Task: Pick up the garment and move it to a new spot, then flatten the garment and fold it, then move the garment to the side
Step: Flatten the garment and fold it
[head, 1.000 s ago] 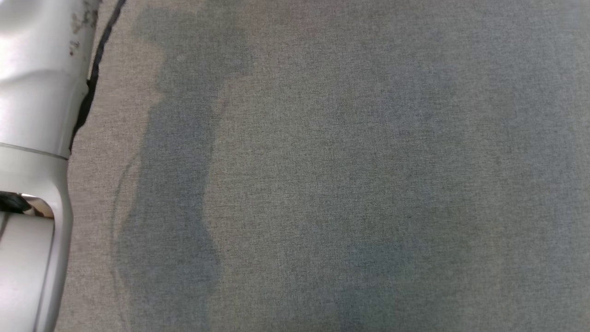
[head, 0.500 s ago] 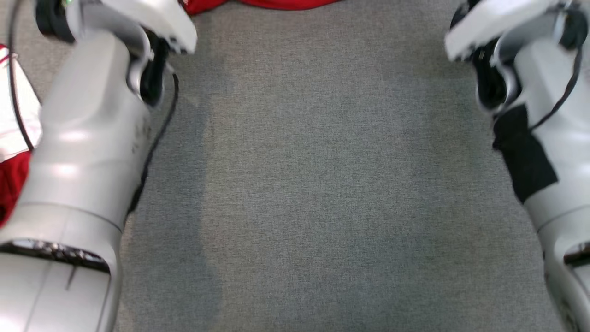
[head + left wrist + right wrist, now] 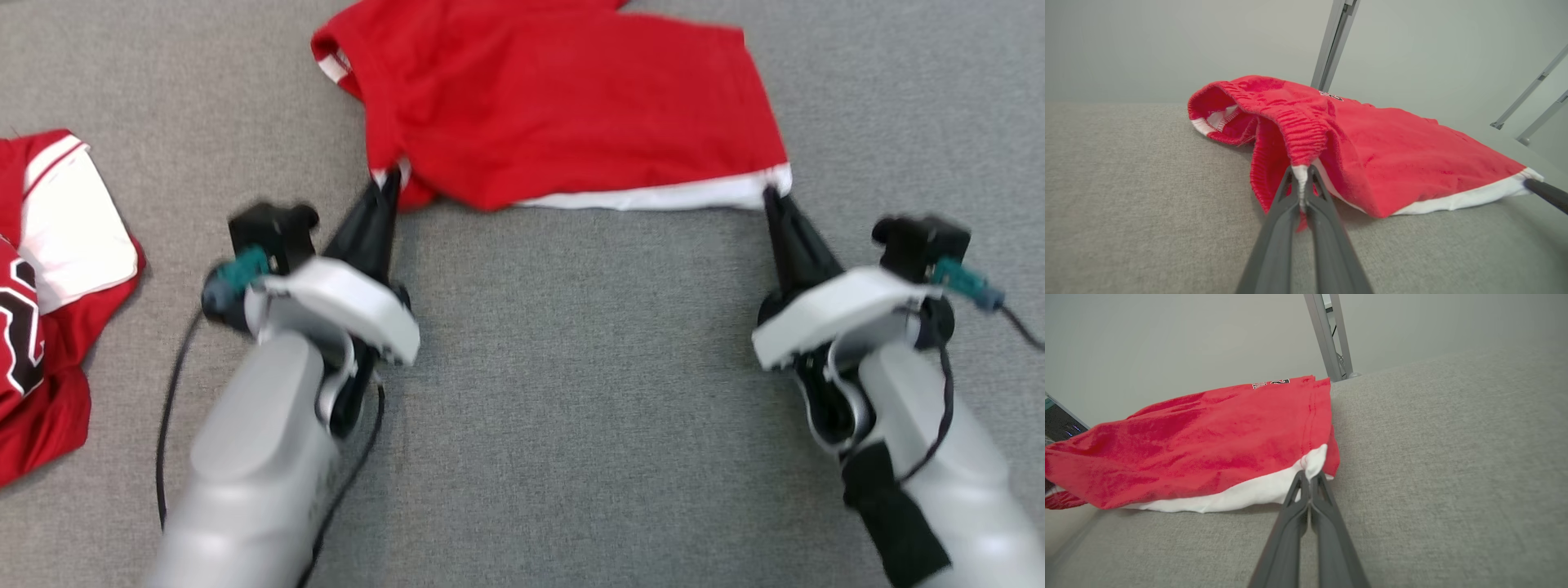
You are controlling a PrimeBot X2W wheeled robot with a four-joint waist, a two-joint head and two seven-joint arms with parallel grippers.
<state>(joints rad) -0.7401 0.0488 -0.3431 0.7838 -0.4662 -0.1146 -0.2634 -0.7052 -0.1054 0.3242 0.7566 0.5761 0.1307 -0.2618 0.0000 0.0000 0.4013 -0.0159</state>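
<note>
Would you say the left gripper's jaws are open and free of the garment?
No, the left gripper pinches the red garment's edge.

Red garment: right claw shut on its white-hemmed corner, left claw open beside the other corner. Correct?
No. The left wrist view shows the left claw shut on the other corner of the red garment, not open beside it. The right claw is shut on the white-hemmed corner, as stated.

The garment (image 3: 563, 106) is lying on the far part of the padded surface (image 3: 588, 392). The left gripper (image 3: 390, 181) is pinching its near left corner, and the right gripper (image 3: 769, 196) its near right corner. A second garment (image 3: 49, 286) is lying well apart, to the left.
</note>
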